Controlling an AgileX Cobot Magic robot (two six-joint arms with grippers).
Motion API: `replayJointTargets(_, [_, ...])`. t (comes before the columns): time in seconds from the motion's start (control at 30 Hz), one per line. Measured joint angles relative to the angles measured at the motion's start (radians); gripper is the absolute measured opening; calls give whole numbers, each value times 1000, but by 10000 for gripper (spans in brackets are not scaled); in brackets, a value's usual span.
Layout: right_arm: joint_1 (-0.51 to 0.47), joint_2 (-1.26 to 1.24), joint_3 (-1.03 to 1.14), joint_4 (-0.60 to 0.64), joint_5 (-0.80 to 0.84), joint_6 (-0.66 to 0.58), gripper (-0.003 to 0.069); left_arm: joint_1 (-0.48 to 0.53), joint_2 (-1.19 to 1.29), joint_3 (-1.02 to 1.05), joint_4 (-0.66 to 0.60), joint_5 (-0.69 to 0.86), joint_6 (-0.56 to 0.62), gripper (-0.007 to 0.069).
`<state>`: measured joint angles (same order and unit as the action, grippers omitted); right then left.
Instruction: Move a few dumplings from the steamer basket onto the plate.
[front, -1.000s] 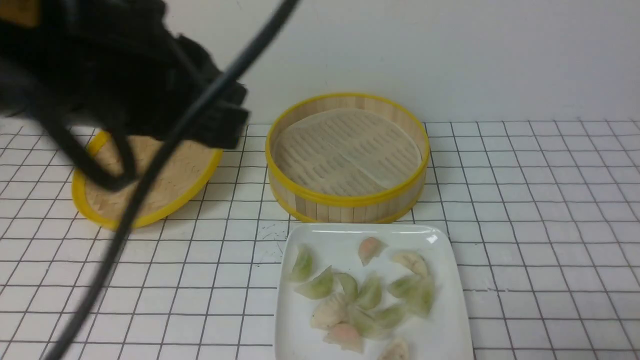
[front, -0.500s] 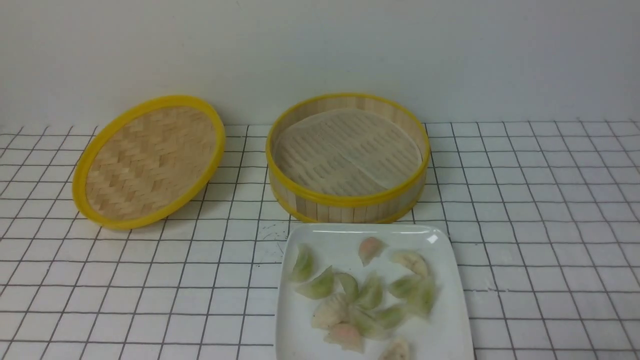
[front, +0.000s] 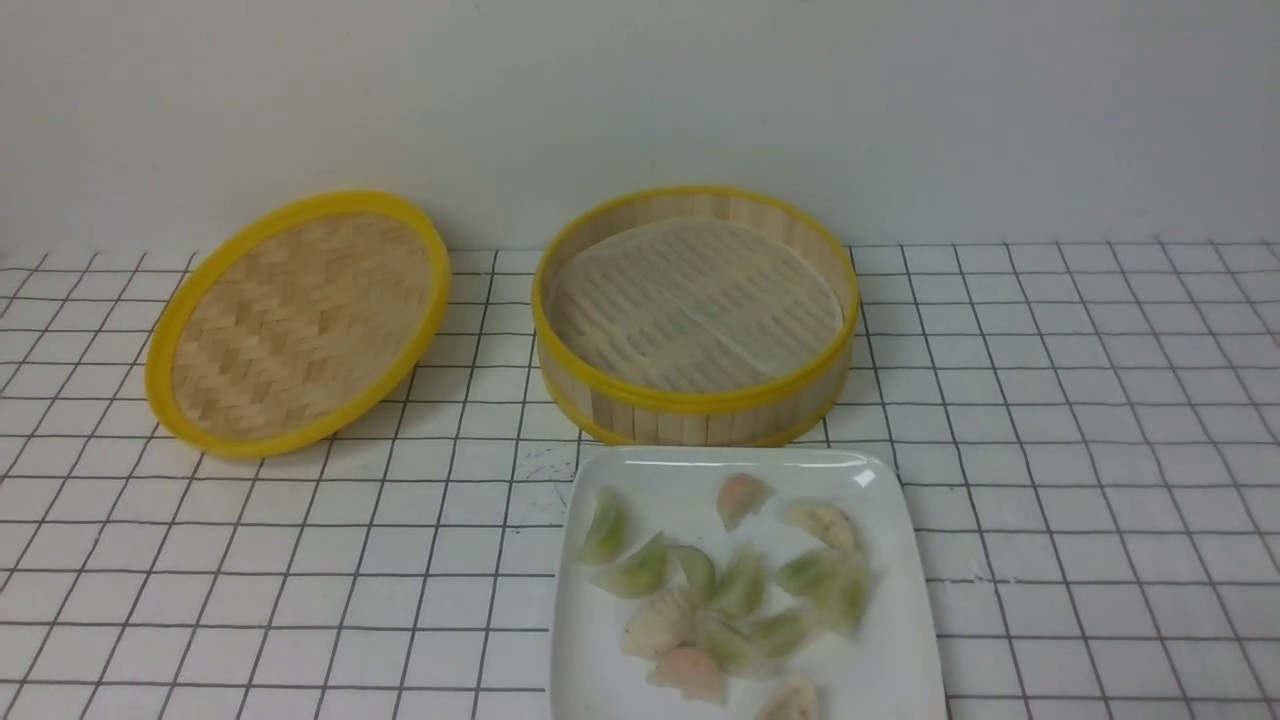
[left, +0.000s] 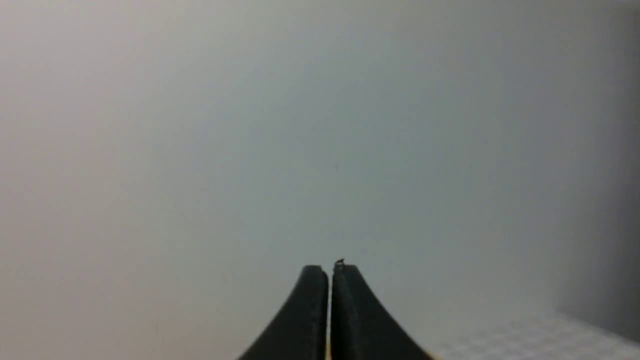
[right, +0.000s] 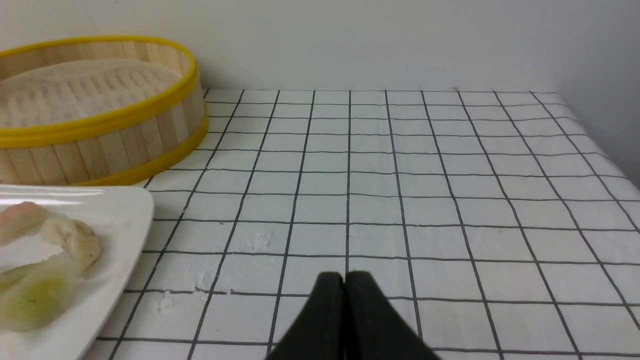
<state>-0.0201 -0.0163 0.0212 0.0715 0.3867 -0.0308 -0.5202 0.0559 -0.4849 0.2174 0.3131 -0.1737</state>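
"Translucent green crescent dumpling (right: 42, 295): where, relative to my right gripper (right: 344, 280)?"

"Ahead of its closed, bare fingers, on the square ceramic plate (right: 132, 220). I judge it soft, slippery; I'd pinch its plump belly lightly. My left gripper (left: 330, 272) is closed too."

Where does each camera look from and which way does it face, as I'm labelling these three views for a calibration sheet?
Front view: between the two arms, looking forward and down at the steamer basket, the plate and the woven lid; no arm shows.
Left wrist view: on the left arm, facing mostly wall; the shut left gripper shows.
Right wrist view: on the right arm, facing gridded table and wall; the right gripper shows, shut.
Shared: the front and right wrist views both show basket and plate.
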Motion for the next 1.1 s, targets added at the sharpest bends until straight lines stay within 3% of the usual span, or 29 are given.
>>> replayJointTargets(0.2, [0,0,0,0,0,0,-15,177,14,311,-158,-41,101,-6])
replayJointTargets(0.33, [0,0,0,0,0,0,-15,314,-6,483,-196,-78,150,-6])
replayJointTargets(0.57, [0,0,0,0,0,0,-15,444,-65,515,-207,54,159,-6])
replayJointTargets(1.1, [0,0,0,0,0,0,-15,478,-67,515,-212,54,159,-6])
